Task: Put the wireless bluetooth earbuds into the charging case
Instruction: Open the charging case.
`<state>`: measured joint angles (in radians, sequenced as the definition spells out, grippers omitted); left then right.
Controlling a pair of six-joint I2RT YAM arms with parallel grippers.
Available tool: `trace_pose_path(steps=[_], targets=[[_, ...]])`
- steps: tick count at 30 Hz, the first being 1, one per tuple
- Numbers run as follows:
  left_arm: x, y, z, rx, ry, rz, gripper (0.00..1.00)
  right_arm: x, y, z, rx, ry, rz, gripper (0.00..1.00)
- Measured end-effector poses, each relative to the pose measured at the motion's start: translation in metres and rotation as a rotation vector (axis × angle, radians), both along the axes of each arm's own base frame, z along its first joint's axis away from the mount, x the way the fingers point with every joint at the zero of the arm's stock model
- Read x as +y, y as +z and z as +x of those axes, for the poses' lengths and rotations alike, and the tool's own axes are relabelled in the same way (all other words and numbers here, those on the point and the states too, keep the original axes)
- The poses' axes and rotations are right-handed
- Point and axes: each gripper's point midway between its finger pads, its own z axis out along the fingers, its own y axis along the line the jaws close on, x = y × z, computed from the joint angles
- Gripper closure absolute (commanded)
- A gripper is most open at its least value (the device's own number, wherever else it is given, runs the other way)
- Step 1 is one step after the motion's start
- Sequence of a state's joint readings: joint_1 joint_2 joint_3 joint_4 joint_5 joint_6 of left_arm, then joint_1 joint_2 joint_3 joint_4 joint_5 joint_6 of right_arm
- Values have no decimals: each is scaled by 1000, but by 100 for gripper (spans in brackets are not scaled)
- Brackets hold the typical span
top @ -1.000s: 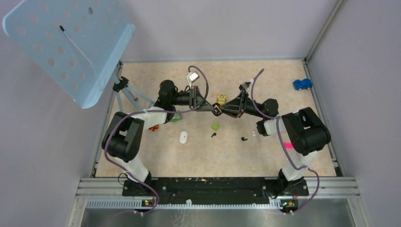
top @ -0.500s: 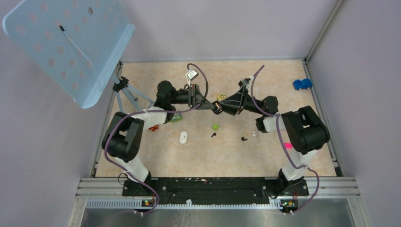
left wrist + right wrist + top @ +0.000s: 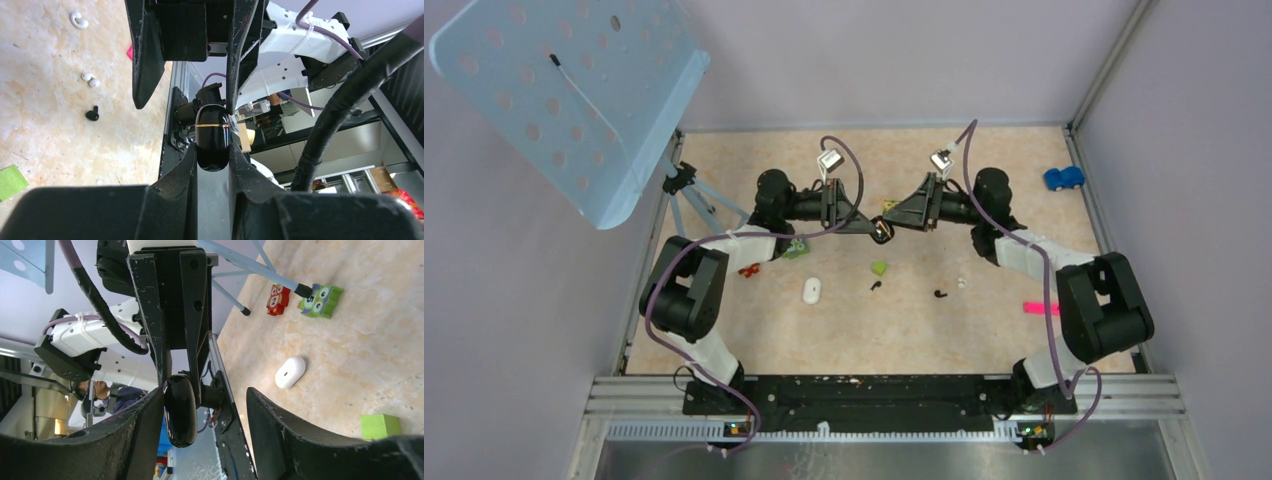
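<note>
The charging case (image 3: 213,137) is a glossy black capsule with a gold band, held above the table. My left gripper (image 3: 212,152) is shut on its lower end. My right gripper (image 3: 205,395) faces it, open, with the case (image 3: 180,410) lying against its left finger and a wide gap to the other. In the top view both grippers meet at the case (image 3: 881,232). Two black earbuds (image 3: 876,286) (image 3: 940,294) lie on the table nearer the bases. One earbud (image 3: 91,114) shows in the left wrist view.
A green cube (image 3: 880,268) and a white case (image 3: 812,291) lie near the earbuds, with small white buds (image 3: 962,283) beside them. Owl blocks (image 3: 796,248), a yellow block (image 3: 891,207), a blue car (image 3: 1063,178), a pink piece (image 3: 1034,308) and a tripod (image 3: 686,185) lie around.
My right gripper's jaws have spread apart around the case. The right arm's elbow has swung out to the right and its wrist has turned. The left arm has held still.
</note>
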<state>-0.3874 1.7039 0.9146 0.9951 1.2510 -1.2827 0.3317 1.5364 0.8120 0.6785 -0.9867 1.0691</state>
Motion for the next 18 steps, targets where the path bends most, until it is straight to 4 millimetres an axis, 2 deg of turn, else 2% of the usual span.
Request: trace_pose_path(steps=[7, 18], targets=[[0, -8, 1, 47, 3, 28, 100, 0, -7, -1, -9, -13, -48, 38], [-1, -13, 2, 41, 6, 45, 100, 9, -15, -12, -52, -40, -140, 40]])
